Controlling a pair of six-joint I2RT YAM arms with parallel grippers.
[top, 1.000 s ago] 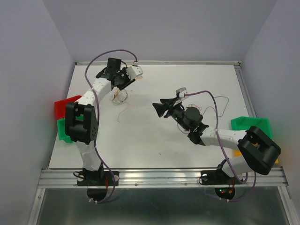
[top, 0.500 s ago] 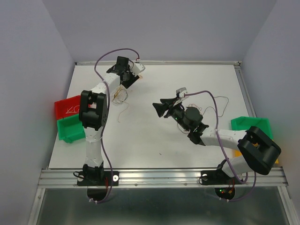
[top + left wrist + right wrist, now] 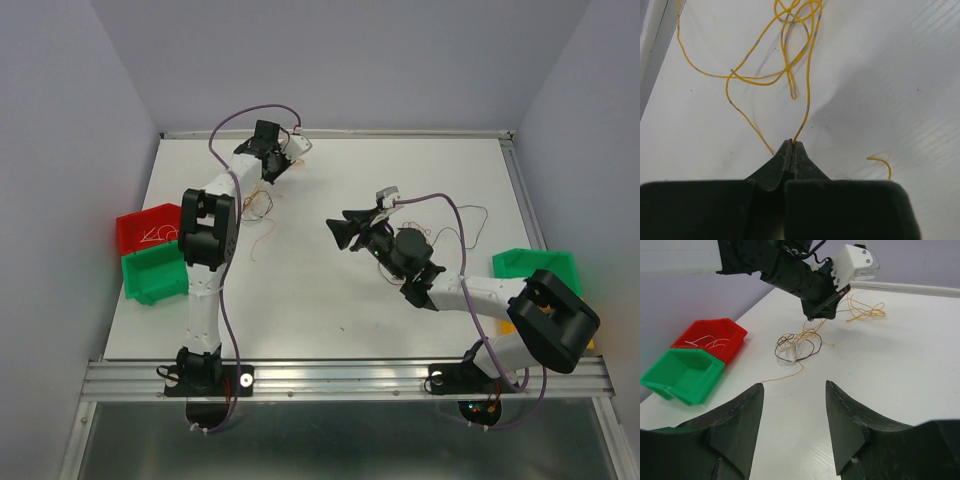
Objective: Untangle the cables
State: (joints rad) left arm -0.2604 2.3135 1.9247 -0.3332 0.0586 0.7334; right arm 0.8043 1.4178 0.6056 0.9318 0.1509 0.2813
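My left gripper [image 3: 791, 145] is pinched fully shut on one yellow cable [image 3: 808, 95], caught at the very fingertips. From the pinch, that cable runs straight ahead along the fingers' own line into the knot of cables [image 3: 258, 205], which lies at the far left of the table [image 3: 400, 320]. The left arm is much the nearer. I judge that a pull back along this axis would draw the cable free. My right gripper [image 3: 793, 387] stands partly open and empty, well apart, facing the knot.
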